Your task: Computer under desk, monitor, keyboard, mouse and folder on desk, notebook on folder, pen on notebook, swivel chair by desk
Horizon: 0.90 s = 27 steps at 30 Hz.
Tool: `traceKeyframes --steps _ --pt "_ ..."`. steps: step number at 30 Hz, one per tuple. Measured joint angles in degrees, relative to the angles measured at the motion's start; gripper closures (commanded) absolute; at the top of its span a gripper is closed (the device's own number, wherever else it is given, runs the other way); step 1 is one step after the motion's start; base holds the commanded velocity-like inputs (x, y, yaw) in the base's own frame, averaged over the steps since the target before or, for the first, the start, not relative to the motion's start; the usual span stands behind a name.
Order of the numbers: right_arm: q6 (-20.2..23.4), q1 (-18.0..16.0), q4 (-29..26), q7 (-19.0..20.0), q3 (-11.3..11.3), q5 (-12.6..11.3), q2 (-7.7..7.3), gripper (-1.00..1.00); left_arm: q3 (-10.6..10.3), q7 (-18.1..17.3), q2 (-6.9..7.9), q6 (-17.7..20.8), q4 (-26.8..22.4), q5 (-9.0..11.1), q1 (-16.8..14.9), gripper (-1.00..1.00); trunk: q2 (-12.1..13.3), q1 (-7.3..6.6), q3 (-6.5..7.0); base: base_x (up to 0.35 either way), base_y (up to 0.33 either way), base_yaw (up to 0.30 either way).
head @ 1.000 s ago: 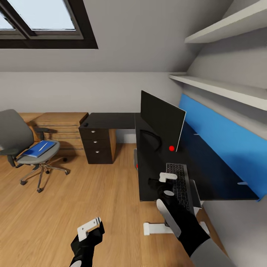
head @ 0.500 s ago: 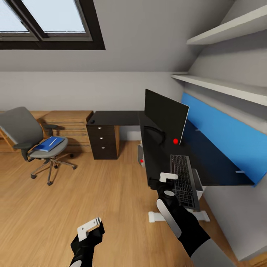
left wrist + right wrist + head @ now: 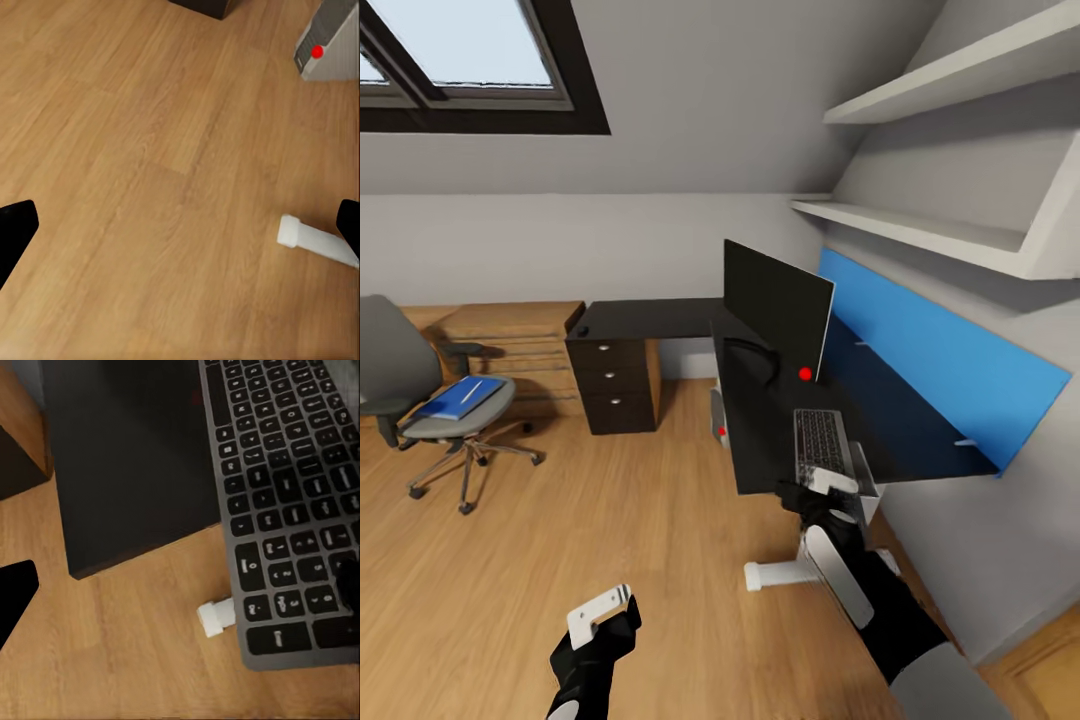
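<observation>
The right claw [image 3: 830, 483], its fingers spread apart, hovers at the near end of the slim grey-framed keyboard [image 3: 821, 440], which overhangs the near edge of the glossy black L-shaped table [image 3: 660, 320]. The left claw [image 3: 598, 613] hangs over the light wood floor [image 3: 610, 520], open and empty. The wide black monitor [image 3: 775, 300] stands behind the keyboard; the small grey computer tower [image 3: 328, 41] sits beneath the table. Well apart, a bright blue folder [image 3: 458, 397] lies on the grey swivel chair [image 3: 420, 400].
</observation>
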Motion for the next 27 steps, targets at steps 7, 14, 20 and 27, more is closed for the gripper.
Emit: traceKeyframes --steps 7,14,20,27 --pt "-1.1 0.6 -0.1 3.2 -2.5 -21.0 -5.65 -1.00 0.1 0.1 -0.06 0.0 -0.1 0.0 0.0 -1.00 -2.0 1.09 -0.69 -0.001 0.000 -0.291" --pt "-1.3 1.1 -0.1 7.7 -2.8 -32.7 -10.43 -1.00 0.1 0.1 -0.13 0.0 0.0 0.0 0.0 -1.00 -4.8 2.63 -1.70 0.000 0.000 -0.291" --pt "-1.3 1.4 -0.1 9.2 -2.9 -34.8 -11.46 -1.00 0.1 0.1 -0.18 0.0 0.0 0.0 0.0 -1.00 -7.2 3.95 -2.55 0.000 0.000 -0.291" --pt "-1.3 1.7 0.1 9.6 -2.9 -35.1 -11.60 -1.00 -0.1 0.1 -0.30 0.0 0.1 -0.1 0.0 -1.00 -10.0 5.49 -3.55 0.000 0.000 -0.291"
